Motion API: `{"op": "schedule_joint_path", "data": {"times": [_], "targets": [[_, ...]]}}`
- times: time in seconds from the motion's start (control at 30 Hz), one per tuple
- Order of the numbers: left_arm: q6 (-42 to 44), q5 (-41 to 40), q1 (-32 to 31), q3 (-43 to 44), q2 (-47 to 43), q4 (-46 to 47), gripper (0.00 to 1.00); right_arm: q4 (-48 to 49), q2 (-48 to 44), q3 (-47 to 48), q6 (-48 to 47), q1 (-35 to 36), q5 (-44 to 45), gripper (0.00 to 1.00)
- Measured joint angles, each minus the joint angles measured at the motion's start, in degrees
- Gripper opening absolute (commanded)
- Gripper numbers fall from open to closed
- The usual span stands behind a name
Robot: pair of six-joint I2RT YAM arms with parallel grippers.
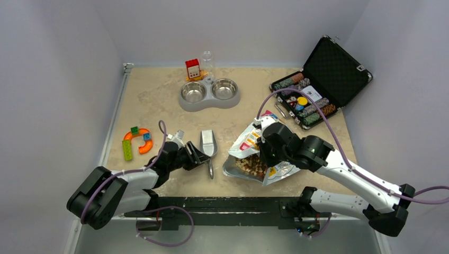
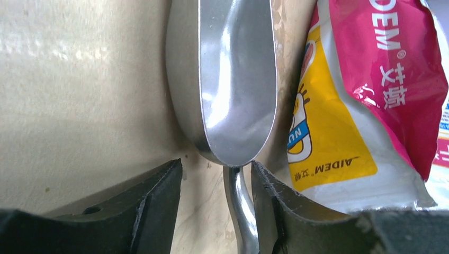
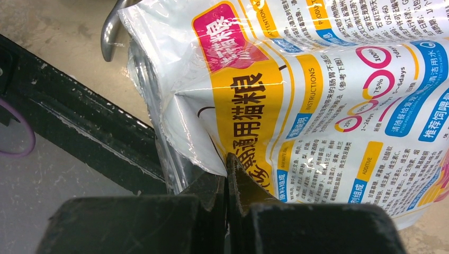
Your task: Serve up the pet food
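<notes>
The pet food [image 1: 253,166] is a brown kibble heap showing in the open mouth of the white-and-yellow bag [image 1: 253,138], which lies on the table facing the near edge. My right gripper [image 1: 263,151] is shut on the bag's upper edge; in the right wrist view its jaws [image 3: 227,165] pinch the printed film of the bag [image 3: 317,100]. The empty metal scoop [image 1: 207,142] lies left of the bag. My left gripper [image 1: 203,159] is open, its fingers either side of the scoop's handle [image 2: 241,211], just behind the scoop's bowl [image 2: 238,79]. The handle lies against the right finger.
A grey double pet bowl [image 1: 209,93] stands at the back centre, with a small red carton [image 1: 192,69] and a clear bottle [image 1: 207,60] behind it. An open black case of poker chips [image 1: 317,84] is at the back right. Coloured toy bricks [image 1: 136,142] lie at the left.
</notes>
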Motion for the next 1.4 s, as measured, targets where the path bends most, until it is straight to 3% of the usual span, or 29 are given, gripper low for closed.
{"op": "schedule_joint_path", "data": {"times": [0.07, 0.17, 0.43, 0.67, 0.77, 0.87, 0.93, 1.17, 1.4], "targets": [[0.2, -0.04, 0.02, 1.33, 0.5, -1.2, 0.55, -0.09, 0.0, 0.02, -0.02, 0.0, -0.26, 0.0], [0.15, -0.22, 0.15, 4.15, 2.4, -3.23, 0.42, -0.17, 0.0, 0.02, -0.02, 0.0, -0.68, 0.0], [3.23, -0.83, 2.6, 17.14, 10.49, -13.79, 0.23, -0.42, -0.63, 0.13, -0.09, -0.02, -0.7, 0.0], [14.84, 2.56, 6.78, 33.18, 19.61, -27.36, 0.2, -0.76, -0.7, 0.52, -0.61, -0.04, -0.44, 0.0], [19.58, 5.44, 7.3, 37.07, 22.16, -32.59, 0.3, -0.76, -0.96, 0.52, -0.66, -0.04, -0.44, 0.0], [23.06, 7.02, 7.65, 39.69, 23.21, -36.61, 0.61, -0.76, -1.38, 0.52, -0.66, -0.04, -0.42, 0.0], [24.5, 8.2, 8.09, 39.89, 23.19, -38.45, 0.69, -0.76, -1.42, 0.52, -0.66, -0.04, -0.42, 0.0], [23.69, 9.27, 8.61, 37.68, 20.28, -40.17, 0.7, -0.76, -1.42, 0.52, -0.68, -0.04, -0.46, 0.0], [16.33, 10.05, 8.63, 26.84, 14.19, -30.25, 0.66, -0.76, -1.42, 0.52, -0.68, -0.04, -0.48, 0.0]]}}
